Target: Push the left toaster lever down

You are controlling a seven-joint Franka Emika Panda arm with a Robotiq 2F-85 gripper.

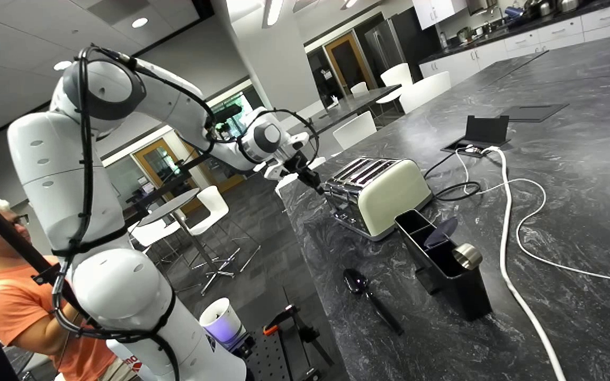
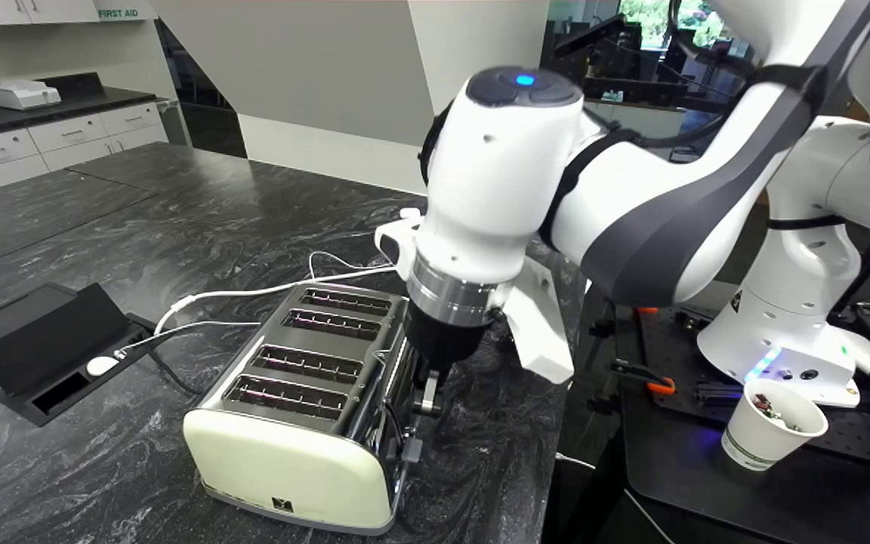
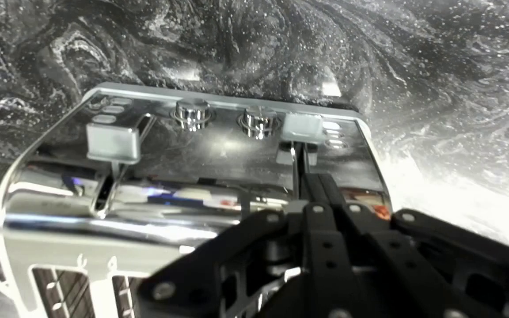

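Nearest the lens, black jaws are hanging with their fingers (image 3: 314, 189) meeting, gripping nothing; left to right, a raised lever (image 3: 113, 142) is jutting out, two chrome knobs (image 3: 192, 112) are following, and a lowered lever (image 3: 303, 127) is sitting at the foot of its slot (image 3: 301, 164); the jaws are pointing at that slot, touching or not I cannot tell; the toaster (image 1: 396, 196) is standing near the edge of the counter (image 1: 575, 328), and seen from its front the lowered one is probably serving as the left lever; so the push is seemingly ending, and the next move is likely calling for a straight lift away; in an exterior view, a black spoon (image 1: 376, 303) is lying apart, a black holder (image 1: 461, 296) is standing just beside the toaster, and a white cable (image 1: 504, 243) is trailing beyond; the raised lever is perhaps obstructing a sideways retreat.
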